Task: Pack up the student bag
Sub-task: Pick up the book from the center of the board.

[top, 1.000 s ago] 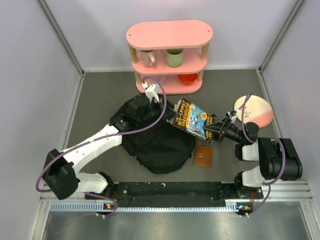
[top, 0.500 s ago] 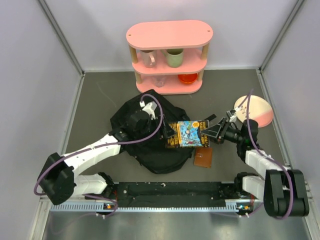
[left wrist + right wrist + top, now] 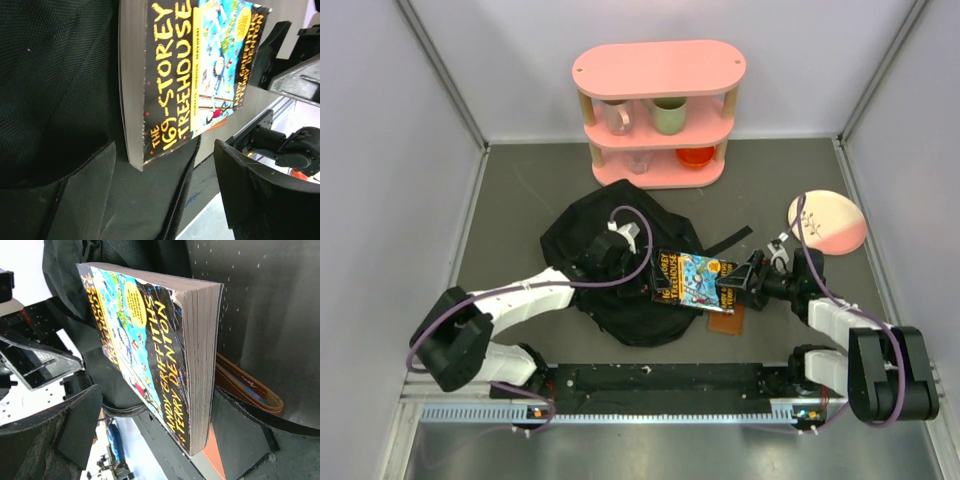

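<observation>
Lowered from mid-air, the book [image 3: 692, 280] lies at frame centre on your student bag [image 3: 582, 228], not yet inside; left tool [image 3: 638, 262] and right tool [image 3: 732, 286] stand wide.

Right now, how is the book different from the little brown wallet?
The book is bright, with yellow letters and a blue picture; the wallet is plain brown. The book is bigger than the wallet. The book lies on top, one end on the black bag and a corner over the wallet; the wallet lies on the table, partly hidden beneath. Both are flat, and neither is inside the bag yet.
</observation>
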Tool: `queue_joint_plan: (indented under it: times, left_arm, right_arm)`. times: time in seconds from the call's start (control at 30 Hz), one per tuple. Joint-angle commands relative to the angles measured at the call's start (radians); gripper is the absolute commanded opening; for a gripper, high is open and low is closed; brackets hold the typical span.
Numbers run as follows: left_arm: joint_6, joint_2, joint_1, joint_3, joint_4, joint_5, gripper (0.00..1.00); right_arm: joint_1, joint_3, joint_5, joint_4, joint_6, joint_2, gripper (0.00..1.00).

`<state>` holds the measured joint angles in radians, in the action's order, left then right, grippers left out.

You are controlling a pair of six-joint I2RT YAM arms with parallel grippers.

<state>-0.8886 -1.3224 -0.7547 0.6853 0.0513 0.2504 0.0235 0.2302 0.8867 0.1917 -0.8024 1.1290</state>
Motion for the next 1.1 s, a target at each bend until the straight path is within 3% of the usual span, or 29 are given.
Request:
queue_joint_plan:
  times: [0.0,0.17,0.3,0.43,0.53,0.63,0.7,0.73,0.8,0.83,0.93,1.07]
  left_arm:
    - [0.014,-0.078,-0.003,0.042,-0.079,0.079,0.83]
    - [0.014,-0.161,-0.009,0.069,-0.125,0.133,0.81]
    - [0.019,-0.179,-0.012,0.079,-0.160,0.158,0.76]
    - [0.028,-0.196,-0.015,0.103,-0.180,0.179,0.55]
    - [0.031,-0.190,-0.015,0.111,-0.180,0.176,0.44]
    - [0.037,-0.175,-0.015,0.114,-0.174,0.165,0.42]
    - [0.051,-0.164,-0.015,0.122,-0.145,0.148,0.42]
    - [0.057,-0.150,-0.015,0.128,-0.136,0.142,0.43]
    - [0.076,-0.127,-0.015,0.128,-0.116,0.122,0.49]
    - [0.080,-0.095,-0.015,0.128,-0.110,0.112,0.62]
    - [0.100,-0.007,-0.017,0.126,-0.077,0.044,0.82]
    - [0.120,0.123,-0.015,0.114,-0.062,-0.071,0.95]
  right_arm:
    - [0.012,0.020,0.014,0.071,0.022,0.037,0.85]
    - [0.012,0.020,0.003,0.092,0.022,0.089,0.87]
    - [0.013,0.001,0.046,0.229,-0.023,0.129,0.87]
    - [0.021,-0.023,0.103,0.419,-0.145,0.155,0.83]
    - [0.021,-0.023,0.118,0.431,-0.165,0.120,0.74]
    - [0.021,-0.016,0.109,0.356,-0.156,0.032,0.61]
    - [0.021,0.012,0.081,0.261,-0.127,-0.058,0.47]
    - [0.021,0.024,0.069,0.212,-0.091,-0.093,0.30]
    - [0.023,0.066,0.043,0.082,-0.061,-0.152,0.18]
    - [0.021,0.080,0.032,0.039,-0.043,-0.208,0.07]
    - [0.021,0.121,0.018,-0.047,-0.050,-0.287,0.03]
    - [0.021,0.124,0.060,0.023,-0.162,-0.357,0.00]
